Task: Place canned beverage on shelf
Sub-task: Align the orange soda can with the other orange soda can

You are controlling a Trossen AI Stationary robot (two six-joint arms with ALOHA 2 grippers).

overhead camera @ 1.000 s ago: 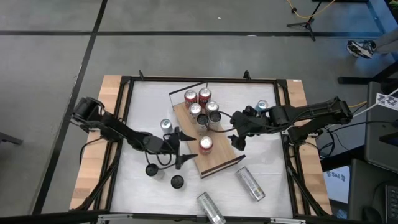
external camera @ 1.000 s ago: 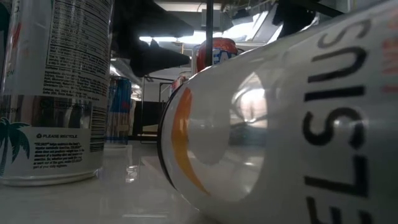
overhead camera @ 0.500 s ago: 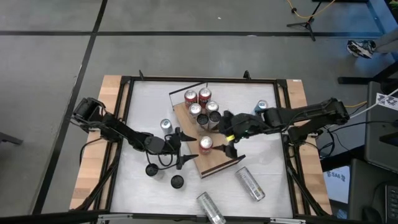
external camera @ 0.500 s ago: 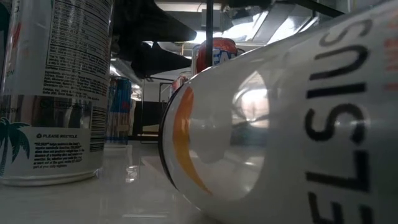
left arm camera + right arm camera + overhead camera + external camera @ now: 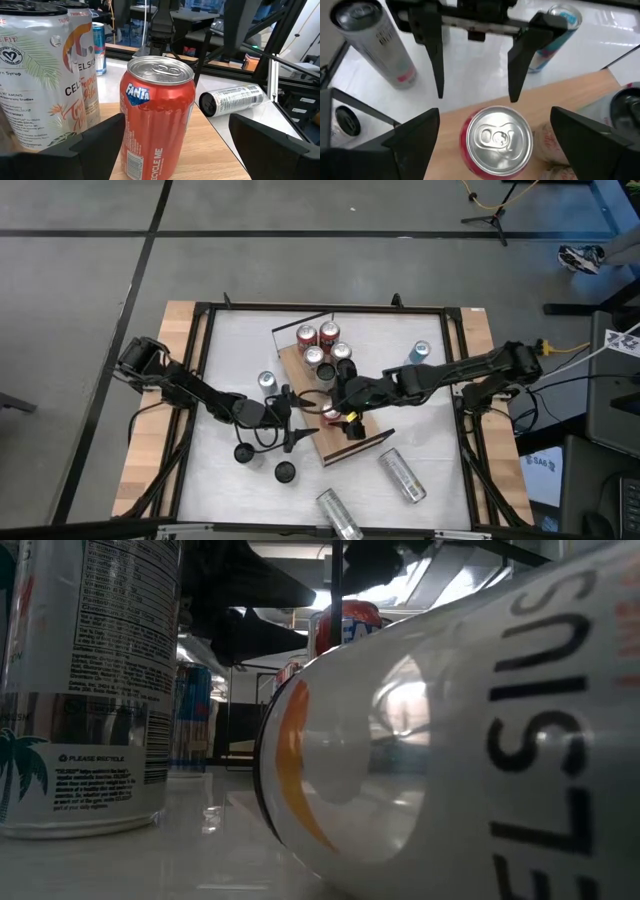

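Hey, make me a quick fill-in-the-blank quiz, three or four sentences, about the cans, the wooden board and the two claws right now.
1. The red aluminium Fanta can stands ____ on the light-brown wooden shelf board.
2. The right claw hangs over that can with its fingers ____.
3. The left claw, also open, faces the can from the board's ____ side in the high view.
4. Two silver cans near the table's front edge lie on their ____.

Missing words: upright; open; left; sides

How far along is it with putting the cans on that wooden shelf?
Several cans already stand on the shelf. The Fanta can also stands there, with the open right gripper above it and the open left gripper beside it. Two silver cans still lie on the table, and others stand there.
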